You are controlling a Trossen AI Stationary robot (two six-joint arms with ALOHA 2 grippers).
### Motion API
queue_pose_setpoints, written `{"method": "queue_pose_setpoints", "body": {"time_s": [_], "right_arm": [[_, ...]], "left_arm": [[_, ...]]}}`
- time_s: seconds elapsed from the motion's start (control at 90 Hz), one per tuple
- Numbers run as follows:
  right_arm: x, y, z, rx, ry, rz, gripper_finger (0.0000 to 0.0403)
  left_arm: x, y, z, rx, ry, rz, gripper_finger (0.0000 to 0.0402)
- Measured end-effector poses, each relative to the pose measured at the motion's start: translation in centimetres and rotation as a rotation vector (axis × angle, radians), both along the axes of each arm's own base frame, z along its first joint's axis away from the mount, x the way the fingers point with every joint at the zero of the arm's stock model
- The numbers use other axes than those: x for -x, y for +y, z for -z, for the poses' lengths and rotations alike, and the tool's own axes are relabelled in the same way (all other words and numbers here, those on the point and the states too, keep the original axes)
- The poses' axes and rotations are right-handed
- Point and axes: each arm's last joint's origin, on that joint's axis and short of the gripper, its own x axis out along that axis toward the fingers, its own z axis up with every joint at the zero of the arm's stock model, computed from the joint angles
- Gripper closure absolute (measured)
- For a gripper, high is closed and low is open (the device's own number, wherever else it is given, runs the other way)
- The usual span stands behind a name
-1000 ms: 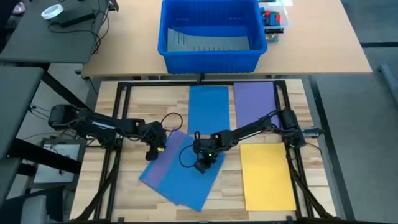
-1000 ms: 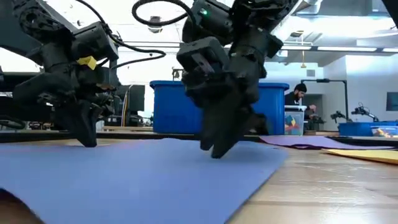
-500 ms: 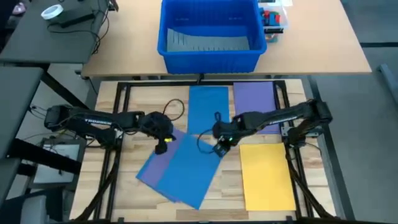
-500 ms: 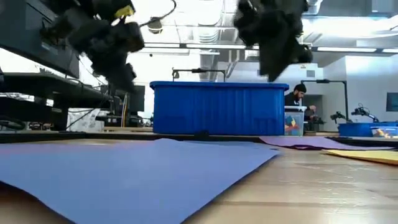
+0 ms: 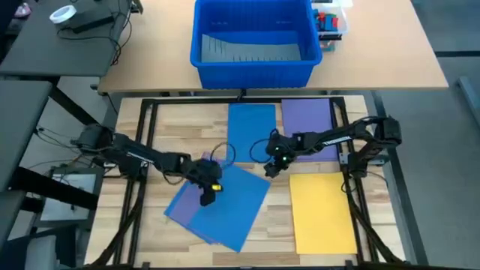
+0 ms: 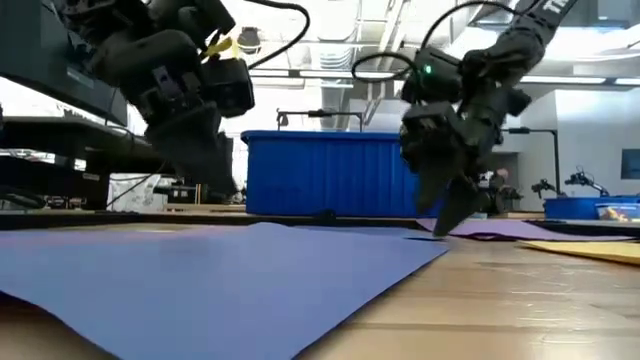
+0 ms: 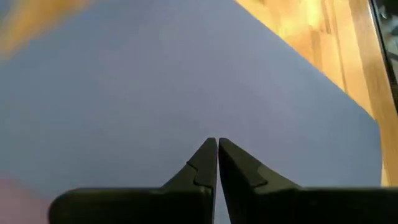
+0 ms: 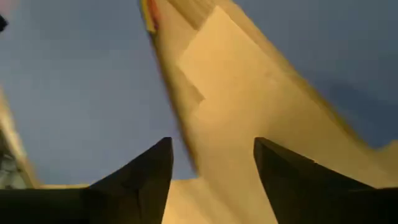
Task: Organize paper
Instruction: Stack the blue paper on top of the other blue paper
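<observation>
The left tool [image 5: 208,199] hangs over the tilted blue sheet [image 5: 229,204] at the near middle of the bench [image 5: 169,127], its fingers [image 7: 208,163] pressed together with nothing between them — a purple sheet [image 5: 180,206] pokes out from under the blue one. The right tool [image 5: 273,166], fingers [image 8: 143,174] spread apart, hovers over bare wood just beside the straight blue sheet [image 5: 250,129] and the far purple sheet [image 5: 309,124]; a yellow sheet [image 5: 321,211] lies nearer. No lettering can be read.

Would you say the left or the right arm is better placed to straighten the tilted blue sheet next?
Probably the left. The left gripper, fingers shut, hangs over the tilted blue sheet, while the right gripper, fingers open, sits beyond its corner, between the straight blue sheet and purple sheet.
</observation>
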Motion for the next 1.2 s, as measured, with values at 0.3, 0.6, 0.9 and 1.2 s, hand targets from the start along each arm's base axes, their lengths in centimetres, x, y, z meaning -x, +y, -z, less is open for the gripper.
{"method": "queue_pose_setpoints", "body": {"time_s": [0.3,0.6,0.9,1.2], "right_arm": [[-2.0,2.1,1.8,-0.037,-0.093,-0.124,0.0182],[-2.2,2.7,1.3,-0.08,-0.181,-0.251,0.0184],[-2.3,2.7,1.1,-0.052,-0.2,-0.301,0.0291],[-2.2,1.0,-6.5,0.119,-0.131,-0.534,0.0401]], "left_arm": [[-2.9,-1.4,3.1,0.03,0.05,-0.014,0.0402],[-5.1,-1.4,2.7,0.005,0.023,0.003,0.0402],[-5.1,-1.2,2.7,0.011,0.028,-0.003,0.0402],[-2.2,-0.1,-3.0,0.051,0.081,-0.035,0.0402]]}}
